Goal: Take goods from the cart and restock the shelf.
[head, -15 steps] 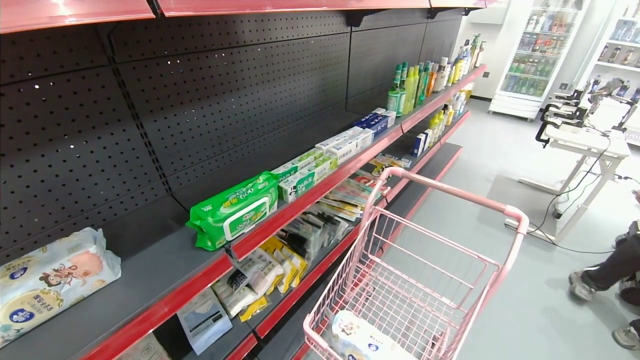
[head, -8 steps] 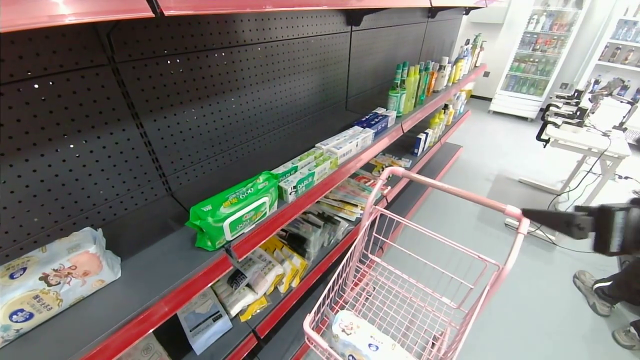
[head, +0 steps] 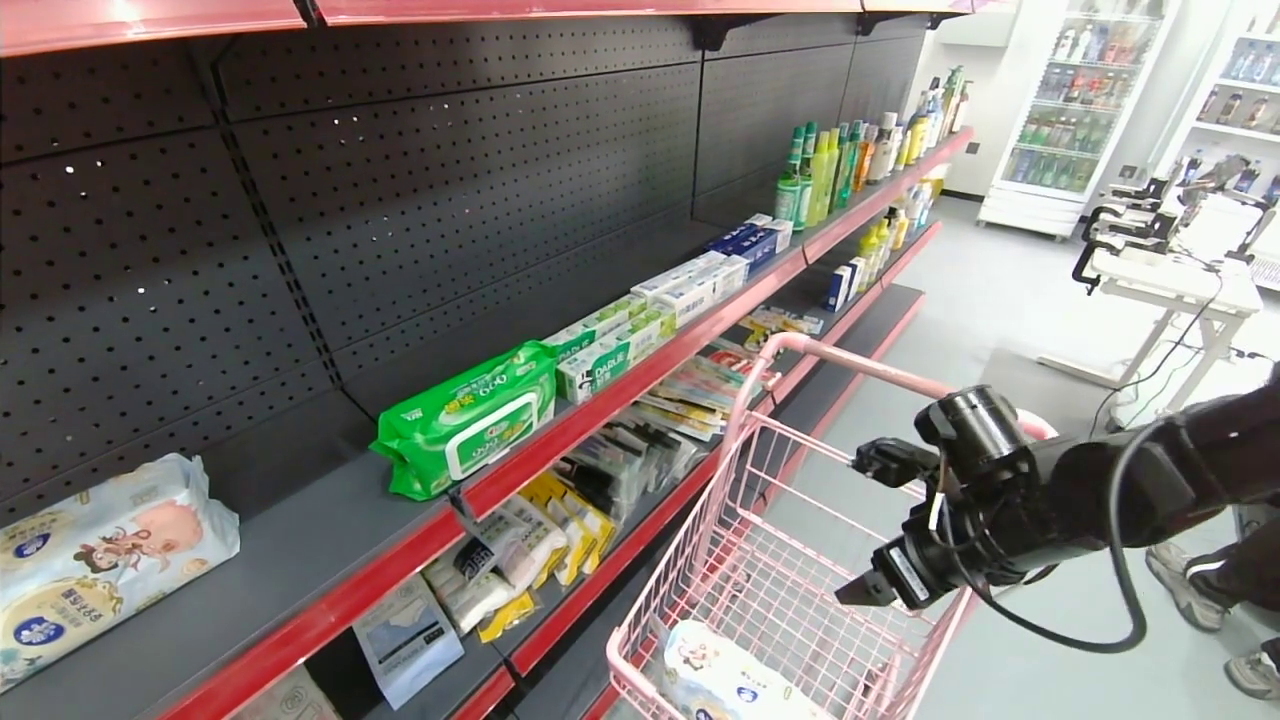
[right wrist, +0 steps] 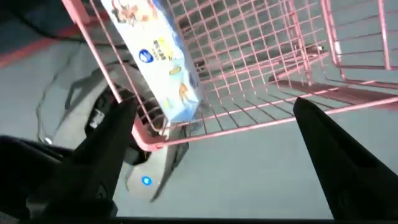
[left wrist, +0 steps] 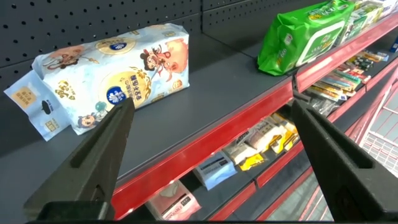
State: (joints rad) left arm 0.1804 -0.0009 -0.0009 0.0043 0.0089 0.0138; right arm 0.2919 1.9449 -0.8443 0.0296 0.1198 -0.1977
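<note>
Cart (head: pixel 860 368) of pink wire, soft pack (head: pixel 715 680) inside

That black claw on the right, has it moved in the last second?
Yes. The right gripper has swung in from the right edge of the head view, toward the shelf side, and now hangs open over the basket of the pink cart, which has stayed put.

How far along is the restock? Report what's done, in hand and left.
Done, it seems: one printed pack lies on the shelf, left of the green pack. In hand: nothing; the right gripper hangs open over the cart, the left gripper open by that printed pack. Left: a matching pack in the cart, not yet gripped.
</note>
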